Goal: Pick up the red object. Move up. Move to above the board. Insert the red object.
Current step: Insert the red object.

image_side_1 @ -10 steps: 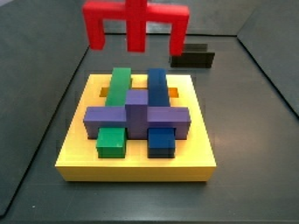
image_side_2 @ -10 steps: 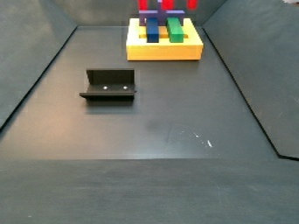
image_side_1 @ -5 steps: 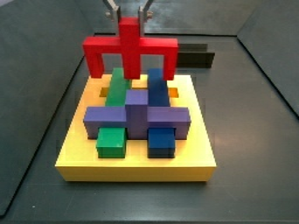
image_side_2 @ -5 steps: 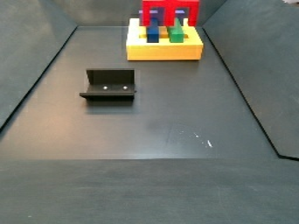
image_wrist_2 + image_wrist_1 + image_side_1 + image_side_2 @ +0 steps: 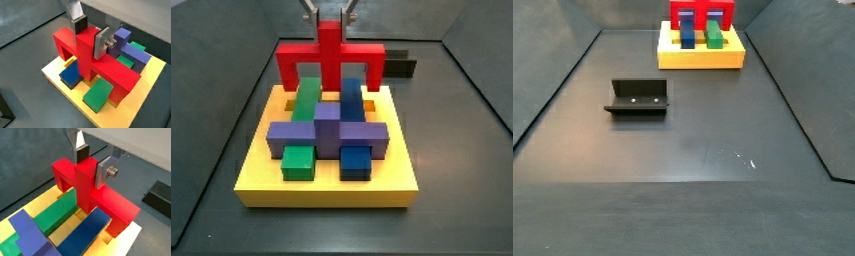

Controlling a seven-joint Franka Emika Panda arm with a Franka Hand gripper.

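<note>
The red object (image 5: 329,58) stands upright over the far end of the yellow board (image 5: 325,190). Its two legs hang a little above the board's top. My gripper (image 5: 329,12) is above it, shut on its central post. In both wrist views the gripper (image 5: 92,164) (image 5: 89,34) has a dark pad and a silver plate pressed on opposite sides of the red object's (image 5: 100,195) (image 5: 107,70) post. A side view shows the red object (image 5: 702,14) held over the board (image 5: 700,58) at the far end of the floor.
A purple cross block (image 5: 327,132) lies across the green and blue bars. Open slots in the yellow board sit beside the bars. The fixture (image 5: 637,97) stands on the dark floor apart from the board and also shows in a side view (image 5: 398,67). Grey walls enclose the floor.
The gripper has come down with the red object. It hung well above the board's far end, and now its legs hang just above the board.
</note>
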